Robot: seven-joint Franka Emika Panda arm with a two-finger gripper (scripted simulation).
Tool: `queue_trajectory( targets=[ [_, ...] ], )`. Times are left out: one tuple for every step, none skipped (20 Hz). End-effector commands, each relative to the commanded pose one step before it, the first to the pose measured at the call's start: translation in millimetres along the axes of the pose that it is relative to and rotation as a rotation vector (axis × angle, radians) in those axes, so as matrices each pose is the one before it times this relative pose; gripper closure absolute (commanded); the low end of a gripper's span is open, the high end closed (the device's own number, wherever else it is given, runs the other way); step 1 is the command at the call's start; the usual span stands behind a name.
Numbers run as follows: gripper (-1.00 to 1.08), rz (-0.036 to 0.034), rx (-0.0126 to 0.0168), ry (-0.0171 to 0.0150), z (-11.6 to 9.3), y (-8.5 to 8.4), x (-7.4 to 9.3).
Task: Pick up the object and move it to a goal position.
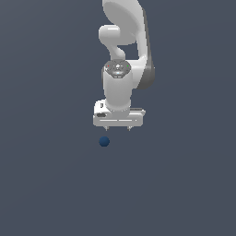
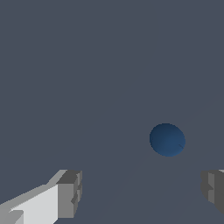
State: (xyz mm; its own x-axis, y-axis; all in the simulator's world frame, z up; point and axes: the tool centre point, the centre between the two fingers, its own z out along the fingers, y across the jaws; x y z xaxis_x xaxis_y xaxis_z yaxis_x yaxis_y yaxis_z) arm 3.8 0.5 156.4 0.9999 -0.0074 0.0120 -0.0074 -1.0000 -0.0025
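The object, a small dark blue ball, lies on the flat grey floor. In the exterior view it sits just below the white gripper and slightly toward that view's left. The gripper points down from the white arm, open, with nothing between its fingertips. The wrist view shows the ball ahead of the two grey fingertips, apart from both and closer to the one at the frame's edge. The gripper is not touching the ball.
The white Panda arm rises behind the gripper toward the exterior view's upper edge. A plain dark grey floor surrounds the ball.
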Motion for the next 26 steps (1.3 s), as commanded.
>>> queue_trajectory(
  targets=[
    [-0.92, 0.00000, 0.00000, 0.00000, 0.00, 0.01, 0.00],
    [-0.92, -0.00081, 0.00013, 0.00053, -0.33, -0.15, 0.14],
    [-0.92, -0.00221, 0.00041, 0.00145, -0.90, -0.33, 0.42],
    [-0.92, -0.00360, 0.00066, 0.00238, -1.48, -0.52, 0.71],
    [-0.92, -0.00509, 0.00092, 0.00338, -2.09, -0.76, 0.98],
    [-0.92, -0.00649, 0.00117, 0.00435, -2.68, -0.97, 1.27],
    [-0.92, -0.00772, 0.00138, 0.00526, -3.21, -1.13, 1.54],
    [-0.92, -0.00704, 0.00127, 0.00492, -2.97, -1.02, 1.45],
    [-0.92, -0.00551, 0.00101, 0.00398, -2.37, -0.78, 1.18],
    [-0.92, -0.00399, 0.00077, 0.00304, -1.77, -0.56, 0.91],
    [-0.92, -0.00245, 0.00053, 0.00205, -1.14, -0.32, 0.63],
    [-0.92, -0.00092, 0.00027, 0.00099, -0.50, -0.08, 0.34],
    [-0.92, 0.00000, 0.00000, 0.00000, 0.07, -0.19, 0.00],
    [-0.92, 0.00137, -0.00023, -0.00096, 0.50, 0.39, -0.30],
    [-0.92, -0.00058, -0.00013, -0.00034, -0.05, -0.10, -0.20],
    [-0.92, -0.00195, -0.00010, -0.00004, -0.29, -0.47, -0.01],
    [-0.92, 0.00000, 0.00000, 0.00000, 0.08, -0.13, 0.06],
    [-0.92, 0.00293, 0.00013, -0.00004, 0.47, 0.71, 0.01],
    [-0.92, 0.00482, 0.00010, -0.00040, 1.03, 0.90, -0.01],
    [-0.92, 0.00697, 0.00010, -0.00068, 1.53, 1.30, -0.04],
    [-0.92, 0.00919, 0.00009, -0.00094, 2.03, 1.71, -0.07],
    [-0.92, 0.01141, 0.00007, -0.00120, 2.53, 2.13, -0.09],
    [-0.92, 0.01356, 0.00003, -0.00144, 3.02, 2.54, -0.10],
    [-0.92, 0.01566, -0.00003, -0.00166, 3.48, 2.94, -0.11],
    [-0.92, 0.01771, -0.00010, -0.00185, 3.93, 3.35, -0.09],
    [-0.92, 0.01995, -0.00021, -0.00203, 4.41, 3.78, -0.07]
  ],
)
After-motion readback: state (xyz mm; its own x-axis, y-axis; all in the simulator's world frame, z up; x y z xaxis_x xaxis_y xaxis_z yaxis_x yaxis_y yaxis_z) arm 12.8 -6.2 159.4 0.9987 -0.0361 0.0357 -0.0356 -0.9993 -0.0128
